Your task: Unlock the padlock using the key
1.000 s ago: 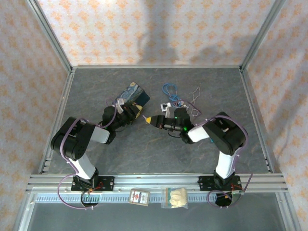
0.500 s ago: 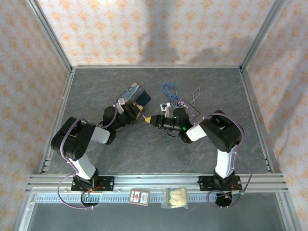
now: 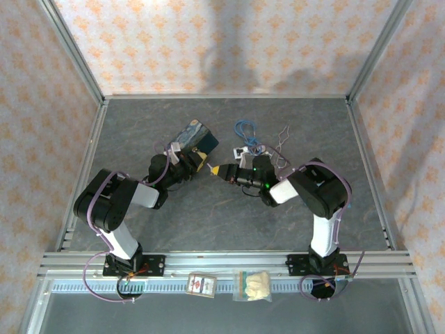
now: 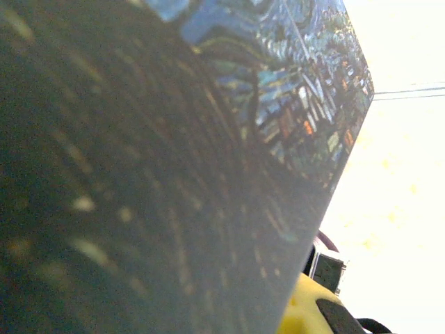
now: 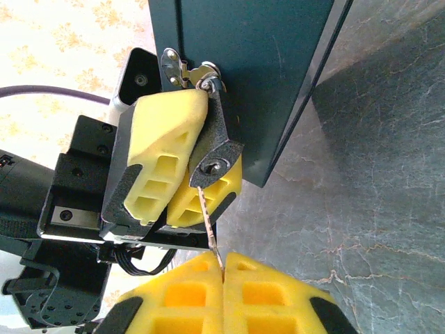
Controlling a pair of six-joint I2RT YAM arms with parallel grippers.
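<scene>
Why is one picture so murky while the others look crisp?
Left wrist view: the blue-and-yellow painted tin box is very close, blurred and dark; the background burns out white. Right wrist view: small dark padlock and slim metal key are sharp. Top view: even light, soft wall shadows.

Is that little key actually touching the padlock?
Touching. The right wrist view shows the key, pinched in the right end effector, running up until its tip meets the lower end of the padlock, with no gap visible between them.

The top camera looks down from behind the arms over the whole worktop (image 3: 208, 229). Only the left wrist camera sits close against the painted tin (image 5: 264, 69), shared by all three.
</scene>
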